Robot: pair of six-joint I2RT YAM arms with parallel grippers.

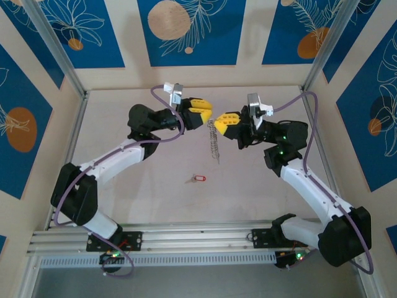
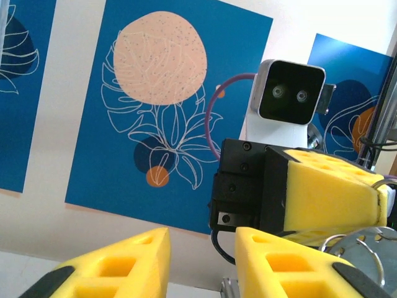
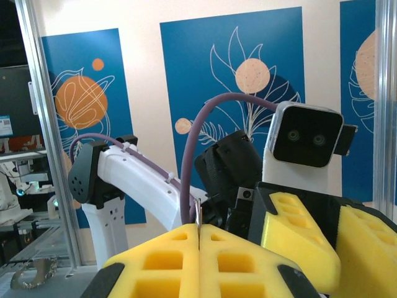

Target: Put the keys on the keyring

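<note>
Right gripper (image 3: 198, 239): pads pressed together on a thin metal sliver, its lower run cut off in the wrist view. From above, the keyring (image 1: 214, 141) hangs from that tip, its links too small to resolve. Left gripper (image 2: 201, 251): jaws narrowly apart, tips just beside the ring's top; contact unclear. Red-headed key (image 1: 198, 179) lies on the table (image 1: 155, 192) nearer the arm bases, with open surface all round.
</note>
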